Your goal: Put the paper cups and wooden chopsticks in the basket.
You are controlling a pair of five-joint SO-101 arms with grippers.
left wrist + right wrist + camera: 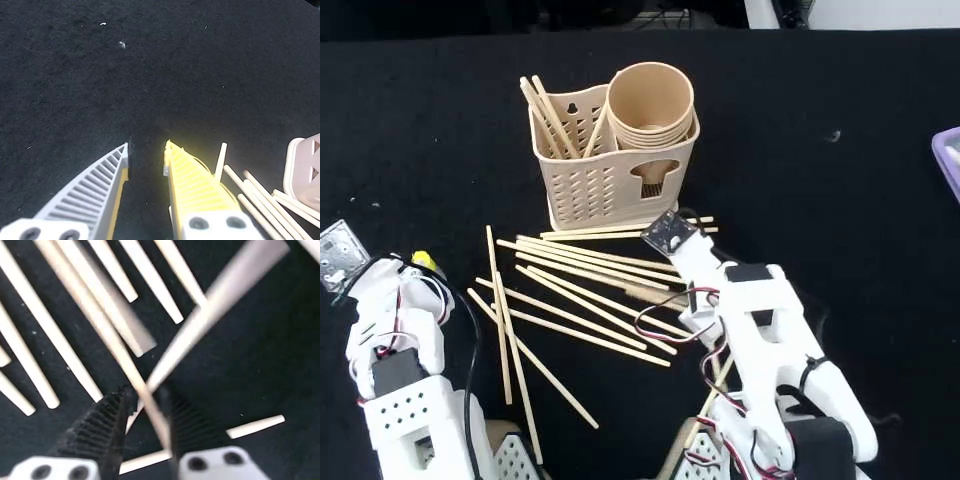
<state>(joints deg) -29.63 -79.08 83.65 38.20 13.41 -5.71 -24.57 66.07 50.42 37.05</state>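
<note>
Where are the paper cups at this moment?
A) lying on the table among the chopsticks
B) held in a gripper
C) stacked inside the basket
C: the paper cups stand nested in one stack inside the basket, next to some leaning chopsticks.

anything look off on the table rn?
Loose chopsticks lie scattered and crossing on the table in front of the basket. The right end effector appears to grip a crossed pair, not parallel.
</note>
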